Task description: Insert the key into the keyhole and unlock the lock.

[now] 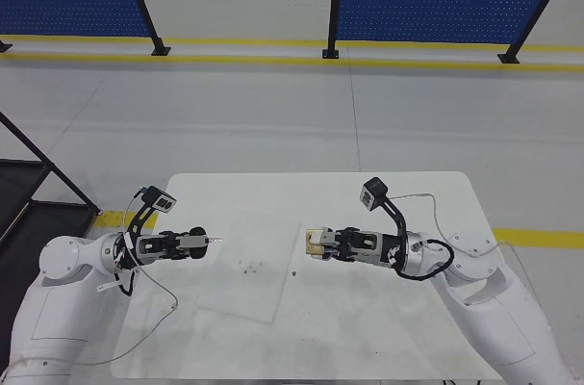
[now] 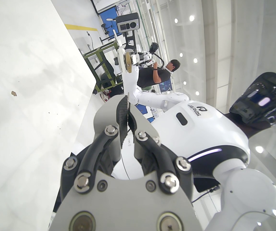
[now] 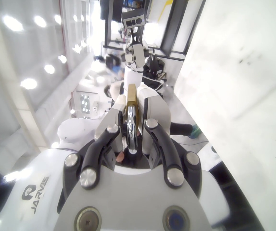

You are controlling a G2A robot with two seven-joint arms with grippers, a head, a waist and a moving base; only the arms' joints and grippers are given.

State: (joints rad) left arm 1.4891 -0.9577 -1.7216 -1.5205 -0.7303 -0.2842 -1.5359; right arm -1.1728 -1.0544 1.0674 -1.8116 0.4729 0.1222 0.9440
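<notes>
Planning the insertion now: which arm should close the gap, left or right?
Left, probably. The left end effector is shut on the key, whose tip points across a gap at the lock, gripped by the right end effector.

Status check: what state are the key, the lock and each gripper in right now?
key: pinched in the left gripper, tip pointing toward the lock, not inserted.
lock: held in the right gripper, apart from the key; locked or unlocked, cannot tell.
left gripper: shut on the key.
right gripper: shut on the lock.
</notes>
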